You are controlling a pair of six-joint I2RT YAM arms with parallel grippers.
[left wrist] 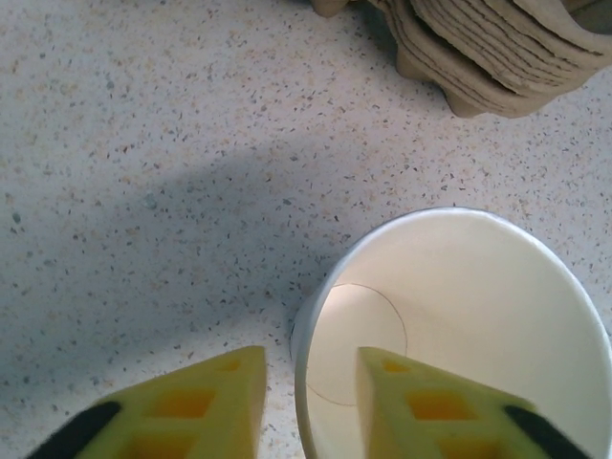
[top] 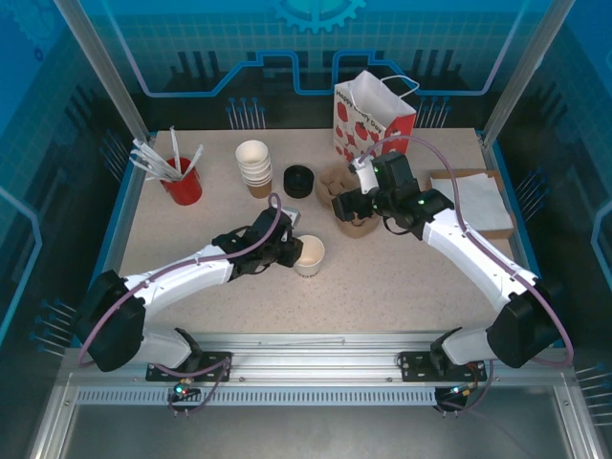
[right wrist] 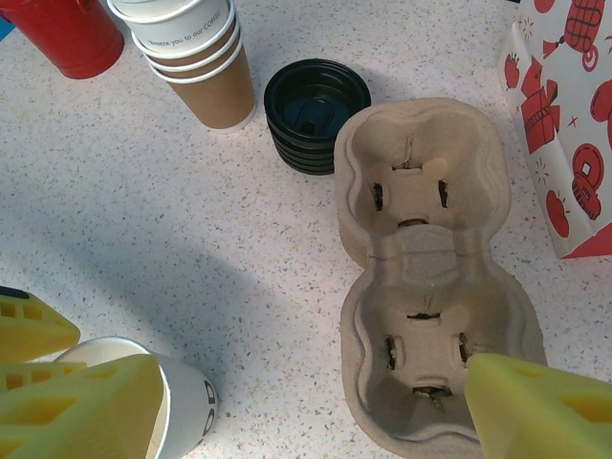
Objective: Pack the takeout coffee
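Left wrist view: paper cup (left wrist: pixel 478 306) cut off at 5 o'clock, carrier stack (left wrist: pixel 497 57) at 1. Right wrist view: strawberry bag (right wrist: pixel 574 115) clipped at 3 o'clock, red cup (right wrist: pixel 57 33) at 11, stacked cups (right wrist: pixel 196 57) at 12.

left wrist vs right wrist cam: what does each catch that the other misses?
Left wrist: the inside of the lidless cup down to its bottom, with the left gripper straddling its wall, jaws apart.
Right wrist: stacked paper cups, black lids, red cup, strawberry-print bag, and the carrier's empty wells.
Both: that lidless cup, the pulp carrier, and the speckled table.
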